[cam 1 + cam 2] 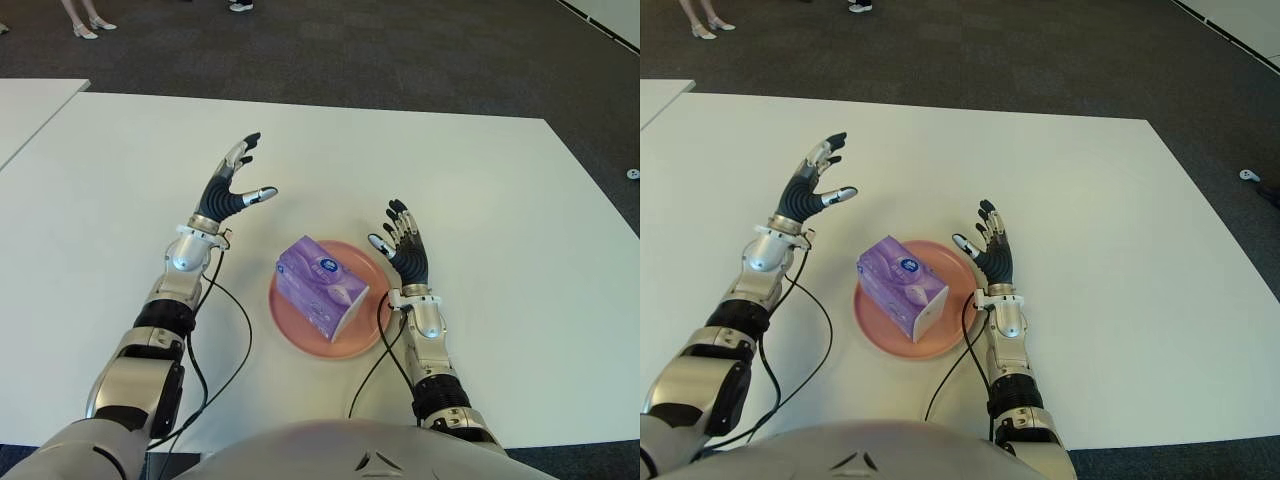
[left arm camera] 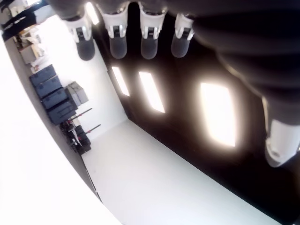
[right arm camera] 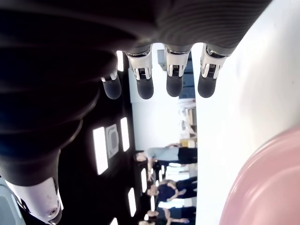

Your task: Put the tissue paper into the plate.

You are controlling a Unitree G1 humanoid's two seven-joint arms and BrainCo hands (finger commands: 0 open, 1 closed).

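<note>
The purple tissue paper pack [image 1: 320, 284] already lies in the pink plate [image 1: 352, 342], set at a slant across its middle, so the task looks complete as things stand. The plate sits on the white worktop [image 1: 480, 190] directly in front of the robot. The right hand [image 1: 404, 243] stands just beside the plate's rim at three o'clock, fingers straight and spread, holding nothing; its wrist view shows an empty palm with the pink rim close by. The left hand [image 1: 232, 184] is raised at about ten o'clock from the plate, well apart, likewise spread and empty. Both hands appear held clear so the pack stays undisturbed. A round dark blue mark shows on the pack's top face; its writing cannot be read.
</note>
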